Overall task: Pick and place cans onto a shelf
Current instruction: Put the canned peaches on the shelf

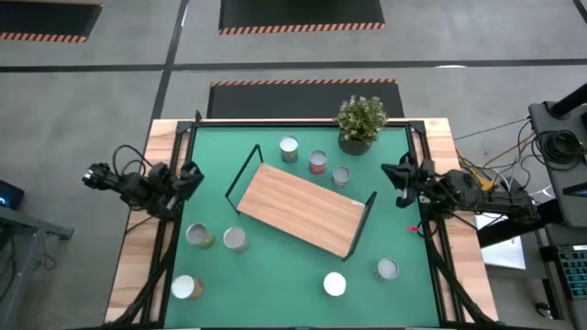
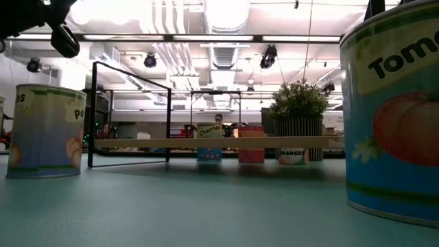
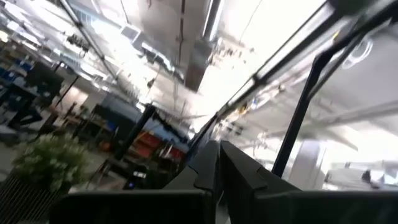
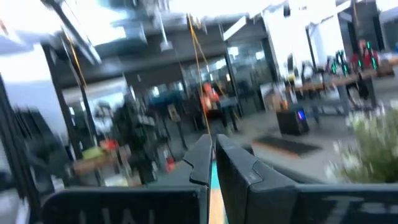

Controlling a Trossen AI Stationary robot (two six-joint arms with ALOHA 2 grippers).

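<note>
The light-wood shelf [image 1: 301, 209] with black wire loops at both short ends lies at an angle in the middle of the green mat. Three cans [image 1: 316, 162] stand just beyond its far edge. Two cans [image 1: 218, 237] stand at its near left, one [image 1: 186, 287] at the near left corner, and two [image 1: 334, 284] at the near right. My left gripper [image 1: 191, 174] is shut and empty, raised at the mat's left edge. My right gripper [image 1: 396, 174] is shut and empty, raised at the mat's right edge. The wrist views show the fingers closed together [image 3: 217, 165] [image 4: 212, 158].
A potted green plant [image 1: 360, 122] stands at the mat's far edge, right of centre. In the low view one can [image 2: 42, 130] stands at the left and another [image 2: 391, 110] very close at the right. Dark frame rails run along both sides of the mat.
</note>
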